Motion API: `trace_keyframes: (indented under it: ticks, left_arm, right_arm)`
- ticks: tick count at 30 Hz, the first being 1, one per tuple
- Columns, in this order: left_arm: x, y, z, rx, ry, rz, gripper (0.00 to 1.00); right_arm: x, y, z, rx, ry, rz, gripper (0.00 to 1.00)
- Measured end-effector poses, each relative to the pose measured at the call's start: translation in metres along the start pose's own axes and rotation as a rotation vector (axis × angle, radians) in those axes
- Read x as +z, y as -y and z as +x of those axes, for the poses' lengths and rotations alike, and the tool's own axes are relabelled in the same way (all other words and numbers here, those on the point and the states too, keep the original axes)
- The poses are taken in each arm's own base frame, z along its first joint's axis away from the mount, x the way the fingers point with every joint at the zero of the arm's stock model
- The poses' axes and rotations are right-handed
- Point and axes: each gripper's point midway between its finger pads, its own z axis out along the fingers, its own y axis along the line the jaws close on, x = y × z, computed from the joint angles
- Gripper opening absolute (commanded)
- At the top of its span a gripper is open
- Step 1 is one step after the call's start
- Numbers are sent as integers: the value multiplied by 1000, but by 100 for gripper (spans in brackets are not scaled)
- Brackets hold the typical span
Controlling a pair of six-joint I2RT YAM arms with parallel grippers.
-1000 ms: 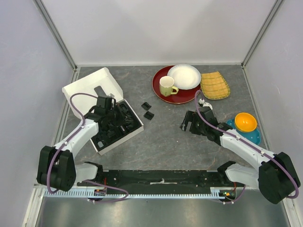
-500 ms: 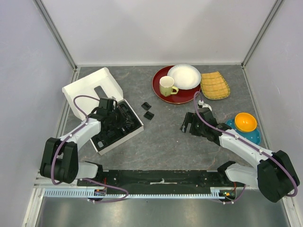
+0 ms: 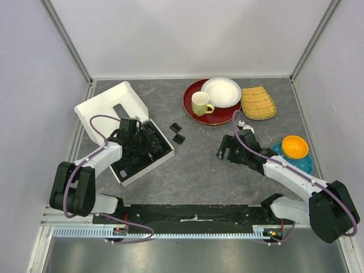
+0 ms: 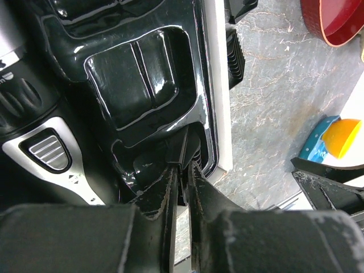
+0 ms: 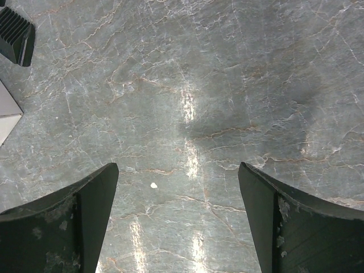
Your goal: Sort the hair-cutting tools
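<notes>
Grey marbled table (image 3: pixel 199 170) spreads before you; the white box (image 3: pixel 108 99) sits at its left with a black tray (image 4: pixel 142 79) inside; the hair clipper (image 4: pixel 40 131) lies in that tray. Your left gripper (image 4: pixel 183 170) hangs over the tray's corner pocket, jaws nearly together; you cannot tell whether it grips anything. Your right gripper (image 5: pixel 176 170) gapes wide and empty above bare table. A comb guard (image 3: pixel 176 127) and a second guard (image 3: pixel 178 138) lie just right of the box.

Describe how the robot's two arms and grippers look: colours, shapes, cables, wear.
Both match: the left arm and right arm have white links between bulky black joints, each trailed by a looping purple cable. The left gripper and right gripper are black, with broad tapered fingers scuffed whitish.
</notes>
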Motion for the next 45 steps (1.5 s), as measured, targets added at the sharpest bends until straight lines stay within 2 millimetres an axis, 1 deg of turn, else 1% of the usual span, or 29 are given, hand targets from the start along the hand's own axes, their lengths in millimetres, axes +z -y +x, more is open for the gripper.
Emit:
trace_keyframes:
  ticks: [4,9,10,15,16,18,23,27,31,36,37,39,41,43,45]
  left_arm:
    - [-1,-4,0,-2,5,-19,20]
    - [-1,-14,3,-10,6,-66,23]
    - [-1,-16,3,-11,6,-73,27]
    - [-1,-23,6,-9,3,-100,37]
    - [-1,-23,5,-8,3,-99,40]
    - [-1,-22,5,-4,7,-95,43]
    - [-12,-23,5,13,24,-111,45]
    - [-24,-21,5,26,44,-116,43]
    - [-32,-13,2,37,64,-90,41]
    - [-35,-1,3,54,61,-43,42]
    - [-36,1,4,58,60,-35,42]
    - [-38,7,5,67,59,-13,42]
    - [-42,12,4,75,67,4,43]
    - [-46,18,0,83,84,21,49]
    - [-52,25,-3,95,103,37,54]
  right_arm:
    - [0,0,1,0,-3,0,93]
    - [1,0,2,0,-10,2,93]
    - [1,0,2,0,-11,1,93]
    - [2,0,3,0,-13,-4,93]
    - [2,0,3,0,-13,-4,93]
    - [2,-1,2,1,-11,-6,93]
    - [2,-2,2,1,-11,-10,93]
    - [2,-2,2,1,-10,-12,93]
    - [2,-3,2,1,-11,-16,93]
    - [8,-5,5,-4,-32,-23,93]
    - [9,-5,6,-7,-39,-22,92]
    - [13,-11,5,-22,-52,-22,88]
    - [16,-23,-1,-46,-47,-26,89]
    - [18,-43,-10,-86,-17,-35,91]
    - [19,-68,-18,-129,19,-48,95]
